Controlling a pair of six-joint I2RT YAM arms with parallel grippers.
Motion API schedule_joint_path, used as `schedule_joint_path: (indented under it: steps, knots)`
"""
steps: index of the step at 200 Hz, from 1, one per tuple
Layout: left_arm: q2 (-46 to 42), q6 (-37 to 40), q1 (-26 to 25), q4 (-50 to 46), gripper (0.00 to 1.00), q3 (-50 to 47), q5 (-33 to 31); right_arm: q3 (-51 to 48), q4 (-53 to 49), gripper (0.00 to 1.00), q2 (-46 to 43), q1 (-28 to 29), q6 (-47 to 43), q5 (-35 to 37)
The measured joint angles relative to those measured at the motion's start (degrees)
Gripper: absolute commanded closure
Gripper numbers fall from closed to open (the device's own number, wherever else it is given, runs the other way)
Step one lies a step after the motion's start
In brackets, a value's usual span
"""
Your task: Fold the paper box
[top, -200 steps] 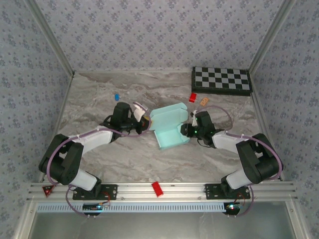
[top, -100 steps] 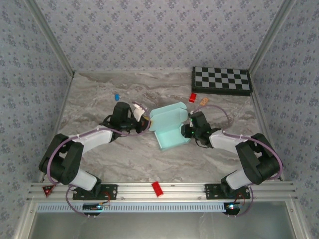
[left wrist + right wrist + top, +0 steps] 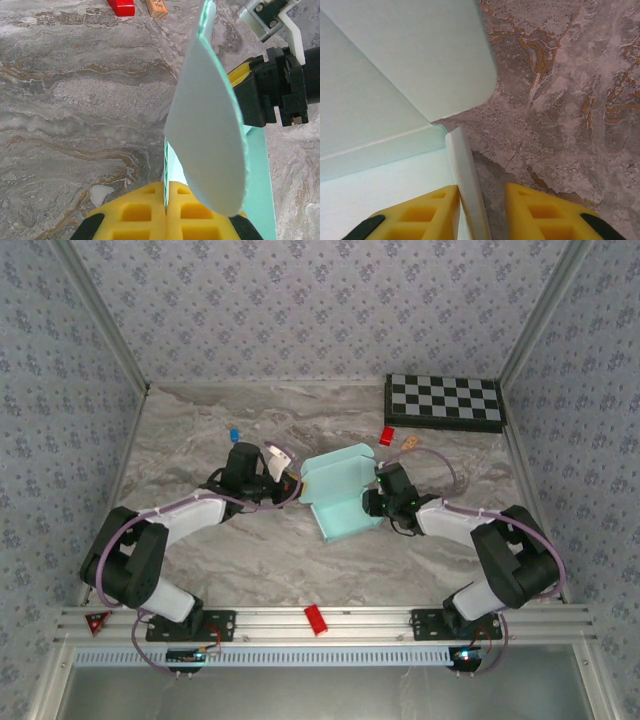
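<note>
The paper box (image 3: pixel 345 512) is pale blue card, half folded, lying in the middle of the marble table with its far panel raised. My left gripper (image 3: pixel 292 483) is at its left side. In the left wrist view the yellow fingers (image 3: pixel 135 212) are shut on a thin card edge (image 3: pixel 165 165), and a rounded flap (image 3: pixel 210 125) stands up in front of them. My right gripper (image 3: pixel 372 502) is at the box's right side. Its jaws (image 3: pixel 482 210) straddle the folded side wall (image 3: pixel 465 175). The left finger (image 3: pixel 420 215) touches the wall, and a gap separates it from the right finger (image 3: pixel 545 210).
A black-and-white checkerboard (image 3: pixel 445 402) lies at the back right. A red block (image 3: pixel 387 436) and a wooden block (image 3: pixel 410 443) sit just beyond the box, and a small blue piece (image 3: pixel 233 433) lies at the back left. Another red block (image 3: pixel 316 619) rests on the front rail.
My right gripper has edged left and further onto the box's right wall. The left gripper and the box have shifted only slightly.
</note>
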Motion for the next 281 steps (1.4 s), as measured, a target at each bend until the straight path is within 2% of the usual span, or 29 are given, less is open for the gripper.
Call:
schedule_joint_path:
  steps: [69, 137, 148, 194, 262, 281]
  knots:
    - [0.3, 0.0, 0.2, -1.0, 1.00, 0.9, 0.0, 0.6, -1.2, 0.62, 1.0, 0.2, -1.1, 0.2]
    - [0.7, 0.3, 0.3, -2.1, 1.00, 1.6, 0.9, 1.6, -2.7, 0.82, 1.5, 0.9, -1.7, 0.9]
    - [0.7, 0.3, 0.3, -2.1, 1.00, 1.6, 0.9, 1.8, -3.0, 0.82, 1.7, 1.1, -1.7, 0.9]
    - [1.3, 0.4, 0.5, -2.3, 1.00, 2.3, 1.6, 3.2, -4.5, 0.70, 3.1, 1.3, -1.6, 2.5]
    - [2.0, 0.5, 0.6, -2.6, 1.00, 2.8, 2.8, 3.2, -5.2, 0.71, 4.0, 1.3, -1.5, 2.9]
    - [2.1, 0.5, 0.6, -2.7, 1.00, 2.9, 2.8, 3.7, -5.7, 0.75, 4.2, 1.4, -1.5, 3.2]
